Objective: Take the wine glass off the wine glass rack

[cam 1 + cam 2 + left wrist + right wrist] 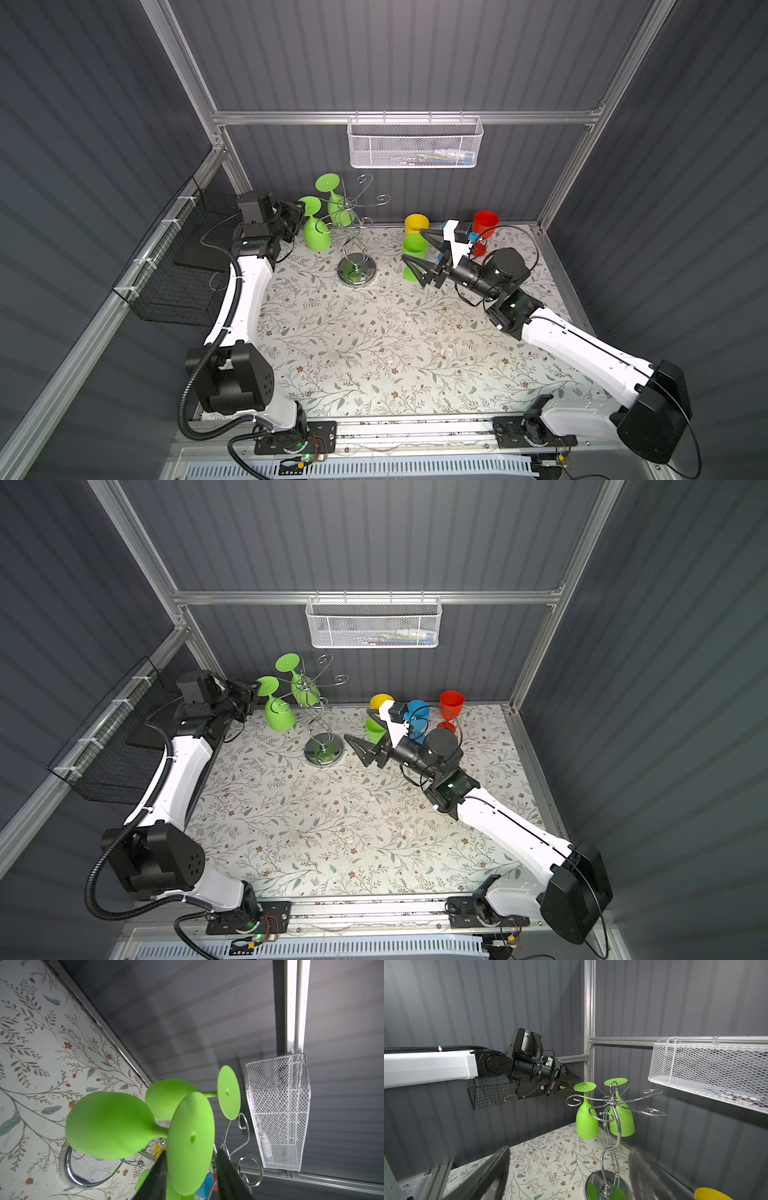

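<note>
While the wine glass (108,1126) hangs bowl-down from an arm of the wine glass rack (357,271), your left jaws flank its foot, set narrow; whether they pinch it yet I cannot tell. Clamp firmly, lift slightly, then draw the stem straight out along the wire. Right jaws hang wide, empty.

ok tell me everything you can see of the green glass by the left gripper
The glass is matte lime green, plastic-looking: round flat foot, thin stem, bell bowl. It hangs upside down from a curled arm of the rack, beside a second green glass, off the table. The left gripper has fingers either side of its foot; contact unclear.
</note>
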### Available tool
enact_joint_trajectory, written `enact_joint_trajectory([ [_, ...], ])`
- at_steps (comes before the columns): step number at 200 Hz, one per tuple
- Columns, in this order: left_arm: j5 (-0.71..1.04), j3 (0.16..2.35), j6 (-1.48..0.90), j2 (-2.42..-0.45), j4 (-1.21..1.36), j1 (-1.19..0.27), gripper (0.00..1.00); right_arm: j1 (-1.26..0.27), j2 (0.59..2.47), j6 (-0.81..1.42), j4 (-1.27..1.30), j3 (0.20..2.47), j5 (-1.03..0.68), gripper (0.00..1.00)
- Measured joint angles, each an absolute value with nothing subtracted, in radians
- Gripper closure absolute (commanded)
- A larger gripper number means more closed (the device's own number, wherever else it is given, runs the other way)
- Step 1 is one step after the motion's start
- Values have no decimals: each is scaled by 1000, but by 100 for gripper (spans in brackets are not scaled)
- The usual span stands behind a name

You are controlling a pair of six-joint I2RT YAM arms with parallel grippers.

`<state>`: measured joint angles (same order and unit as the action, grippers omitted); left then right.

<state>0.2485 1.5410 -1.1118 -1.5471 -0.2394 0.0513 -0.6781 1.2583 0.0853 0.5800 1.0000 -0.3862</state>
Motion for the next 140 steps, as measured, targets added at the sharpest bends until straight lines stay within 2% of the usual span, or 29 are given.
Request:
enact_joint_trajectory([
  [41,255,1541,-1128,-1547,-229,51,74,-682,1237,81,580,990,-385,11],
  [80,256,1541,-1131,-1550,-228,51,74,-682,1229,77,580,989,-385,11],
  [140,255,1541,-1131,-1580,-232,51,66,-682,1229,69,580,988,-385,11],
])
